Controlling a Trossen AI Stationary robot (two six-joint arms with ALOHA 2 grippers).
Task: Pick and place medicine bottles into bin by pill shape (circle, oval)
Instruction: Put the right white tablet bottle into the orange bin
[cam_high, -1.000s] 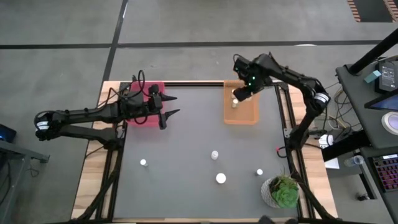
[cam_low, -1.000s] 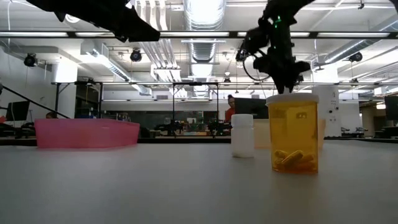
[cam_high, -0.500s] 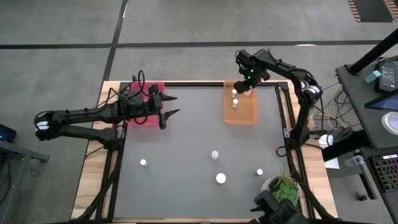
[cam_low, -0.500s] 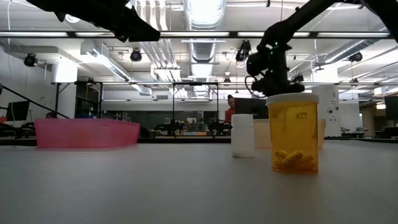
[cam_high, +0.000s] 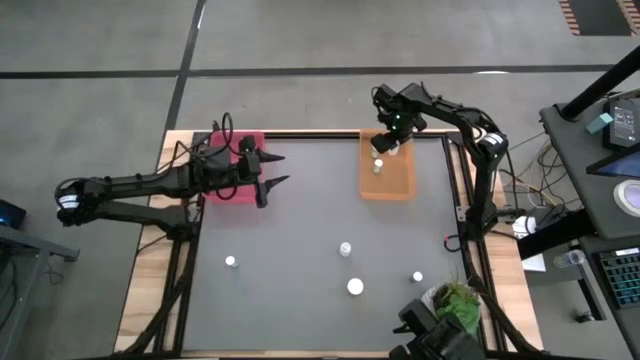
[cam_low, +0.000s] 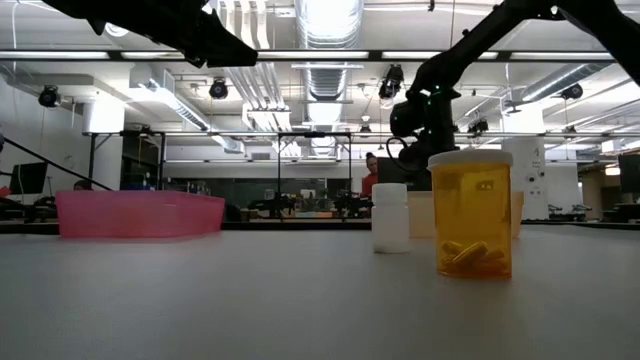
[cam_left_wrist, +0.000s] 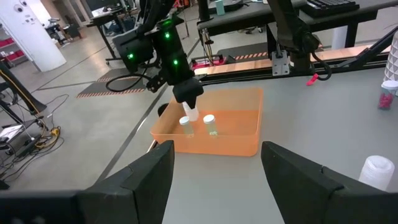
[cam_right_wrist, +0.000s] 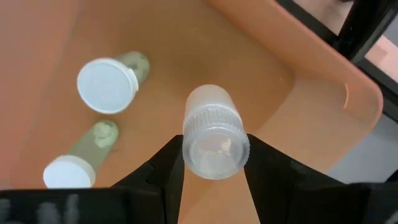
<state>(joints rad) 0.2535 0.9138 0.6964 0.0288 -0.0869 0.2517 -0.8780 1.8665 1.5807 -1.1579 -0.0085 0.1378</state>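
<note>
Two bottles (cam_right_wrist: 107, 86) (white-capped) lie to one side of the right gripper's (cam_right_wrist: 211, 165) clamped bottle (cam_right_wrist: 214, 134).

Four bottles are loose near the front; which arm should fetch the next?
Left, probably. The left gripper is open and empty by the pink bin; the right gripper holds a bottle over the orange bin.

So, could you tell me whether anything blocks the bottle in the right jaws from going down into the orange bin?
Nothing visible does. The right gripper holds the bottle directly over the orange bin. Two bottles already lie inside, off to one side, leaving bare floor below.
</note>
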